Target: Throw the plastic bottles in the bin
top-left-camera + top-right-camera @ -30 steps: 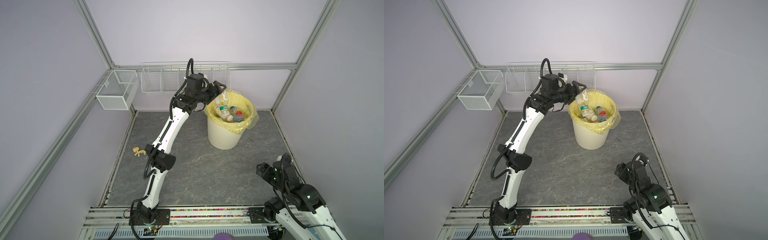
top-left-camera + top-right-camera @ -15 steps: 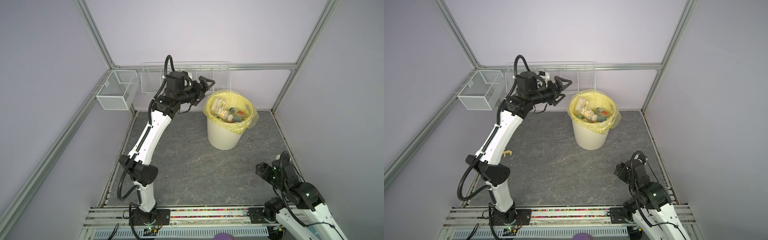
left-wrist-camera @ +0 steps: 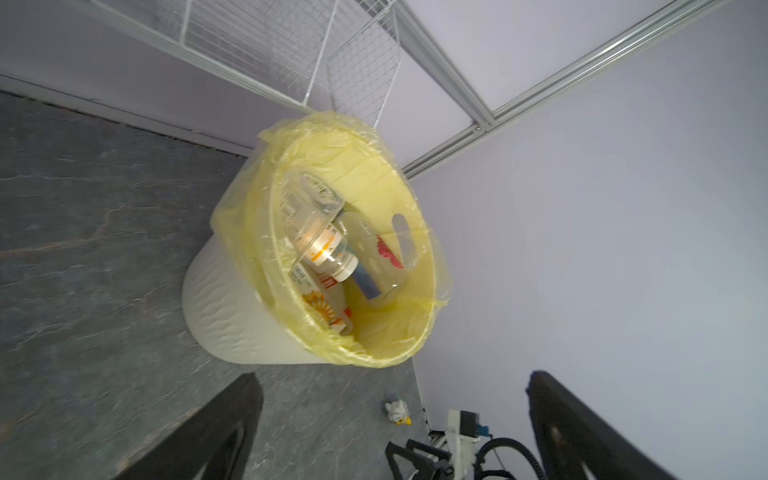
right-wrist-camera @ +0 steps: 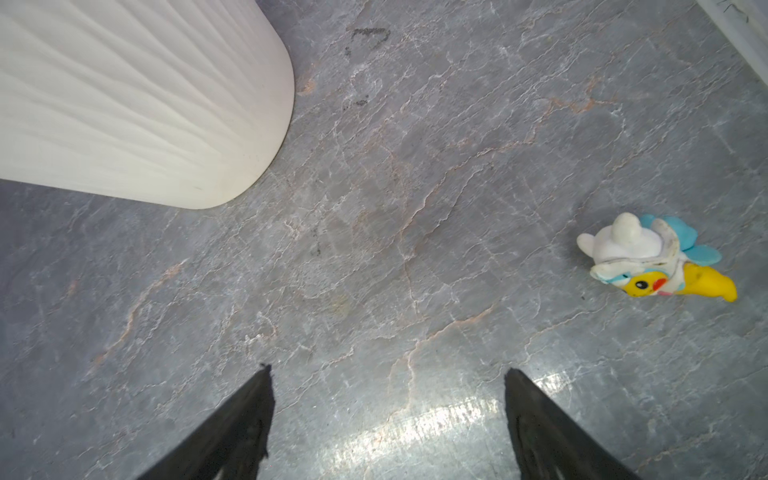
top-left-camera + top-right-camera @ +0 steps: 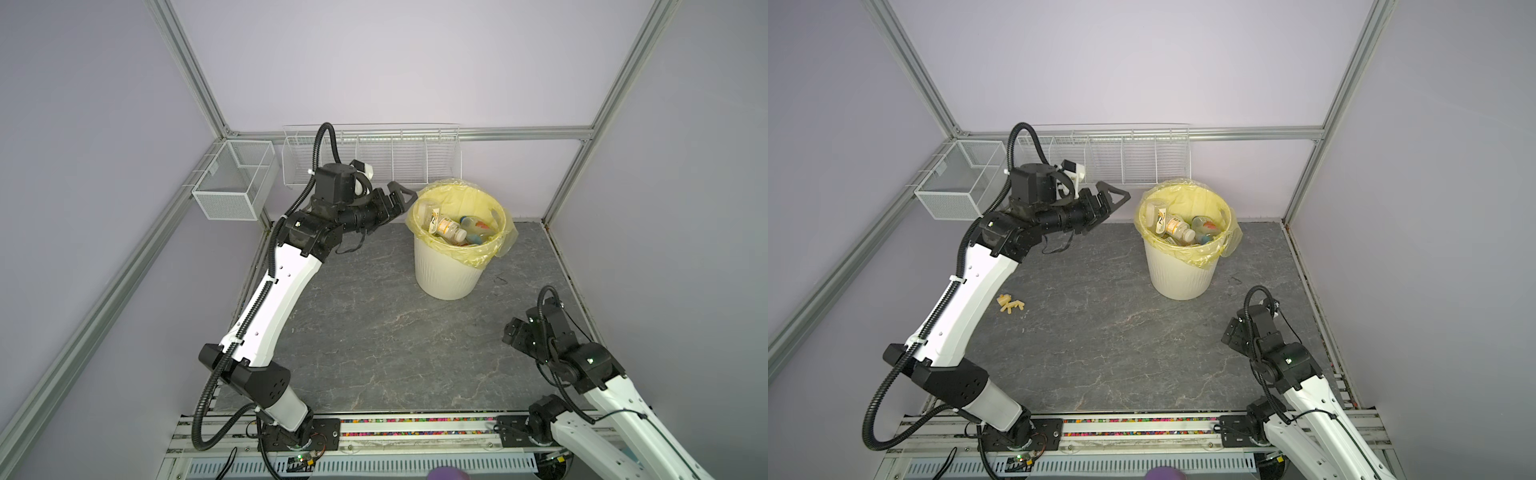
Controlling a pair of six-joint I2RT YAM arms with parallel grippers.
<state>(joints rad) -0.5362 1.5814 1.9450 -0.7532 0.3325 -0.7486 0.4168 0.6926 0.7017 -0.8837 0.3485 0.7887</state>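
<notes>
**Bottles lie in the bin; both claws stand spread**

- You have the left gripper (image 5: 397,199) raised at about rim height, just beside the bin (image 5: 444,270) on its left side in both top views. It does not touch the rim.
- In the left wrist view its jaws stand wide apart, with floor, wall and part of the other arm showing between the black fingers (image 3: 224,428).
- The plastic bottles (image 5: 446,226) lie heaped inside the bin, against the yellow bag (image 5: 505,241) that lines it and folds over its rim.
- On top is a clear bottle with an orange-striped white label and a white cap (image 3: 328,249), lying on its side. Others with blue and red labels lie under and beside it. Their number cannot be told.
- The bin stands upright on the grey stone-patterned floor (image 5: 374,332), near the back wall and below the long wire basket (image 5: 374,162).
- Your right gripper (image 5: 513,332) hangs low over the floor at the front right, well apart from the bin. Its jaws are spread too, with bare floor between them in the right wrist view.
- A yellow-white toy figure (image 4: 648,262) lies on the floor near that gripper.
- A small tan object (image 5: 1011,304) lies on the floor beside the left arm (image 5: 963,307).
</notes>
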